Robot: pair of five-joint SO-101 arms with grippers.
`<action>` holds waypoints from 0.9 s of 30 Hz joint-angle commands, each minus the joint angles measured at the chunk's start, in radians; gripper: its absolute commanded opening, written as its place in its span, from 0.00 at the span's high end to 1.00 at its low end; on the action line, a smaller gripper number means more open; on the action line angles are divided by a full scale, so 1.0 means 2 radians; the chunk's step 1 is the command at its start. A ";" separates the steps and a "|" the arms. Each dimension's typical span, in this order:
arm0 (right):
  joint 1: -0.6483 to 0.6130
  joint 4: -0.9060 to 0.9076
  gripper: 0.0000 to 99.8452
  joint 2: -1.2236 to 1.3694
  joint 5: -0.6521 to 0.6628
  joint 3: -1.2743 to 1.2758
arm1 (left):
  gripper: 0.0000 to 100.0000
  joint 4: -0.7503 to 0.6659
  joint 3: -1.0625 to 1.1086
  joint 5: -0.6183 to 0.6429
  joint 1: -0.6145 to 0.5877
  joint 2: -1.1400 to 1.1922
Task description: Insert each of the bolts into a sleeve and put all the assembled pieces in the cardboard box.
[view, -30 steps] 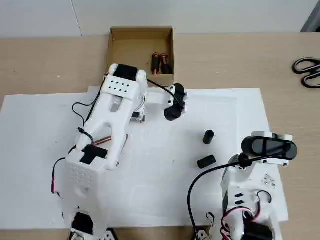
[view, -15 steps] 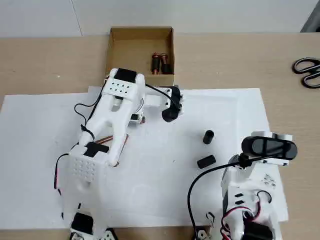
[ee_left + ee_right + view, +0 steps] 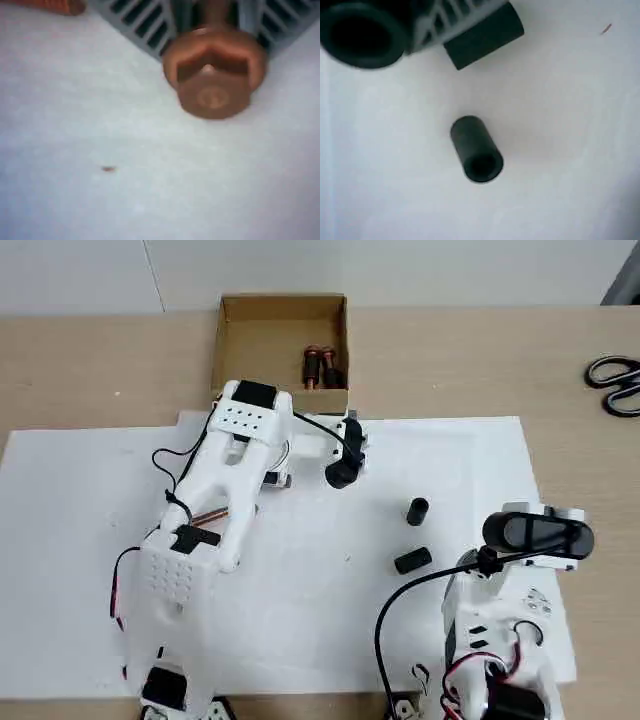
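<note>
Two assembled pieces (image 3: 322, 366) already lie in the cardboard box (image 3: 258, 348). The left gripper (image 3: 210, 15), jaws pinching a bolt (image 3: 215, 80), hangs low over the paper (image 3: 80, 500). A loose bolt (image 3: 208, 517) and two sleeves (image 3: 412, 562) lie there unassembled, so roughly half the task is left.

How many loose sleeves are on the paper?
2 on the white paper: far sleeve and near sleeve, close together. A black tube close to the right wrist camera may be a third.
</note>
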 commanded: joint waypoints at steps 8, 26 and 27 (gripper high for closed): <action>0.005 -0.013 1.00 -0.001 -0.005 0.001 | 0.99 0.093 -0.208 -0.001 0.008 0.001; -0.079 -0.014 1.00 -0.002 0.000 -0.002 | 0.99 0.094 -0.303 0.345 0.025 -0.160; -0.090 -0.017 1.00 -0.002 0.000 -0.002 | 0.99 0.094 -0.303 0.345 0.025 -0.172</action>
